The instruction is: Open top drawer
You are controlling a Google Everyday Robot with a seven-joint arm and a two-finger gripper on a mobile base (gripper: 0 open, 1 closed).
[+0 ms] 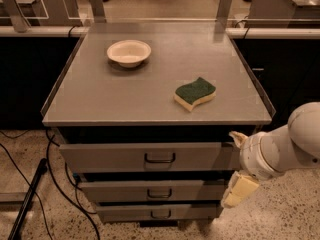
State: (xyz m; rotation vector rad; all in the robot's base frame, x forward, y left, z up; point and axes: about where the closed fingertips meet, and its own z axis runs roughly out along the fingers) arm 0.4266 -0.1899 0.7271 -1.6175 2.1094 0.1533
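Note:
The top drawer (115, 157) is the widest grey front just under the tabletop, with a small dark wire handle (160, 158) at its centre. A dark gap shows between it and the tabletop. Two narrower drawer fronts (125, 190) sit below it. My gripper (238, 165) is at the right end of the top drawer front, well right of the handle. Its two cream fingers stand apart, one tip (236, 137) by the drawer's upper right corner, the other (240, 191) lower, by the second drawer. It holds nothing.
On the grey cabinet top (90, 99) stand a white bowl (129, 52) at the back left and a green-and-yellow sponge (195, 93) at the front right. Black cables (30, 184) lie on the floor at the left. Dark counters flank the cabinet.

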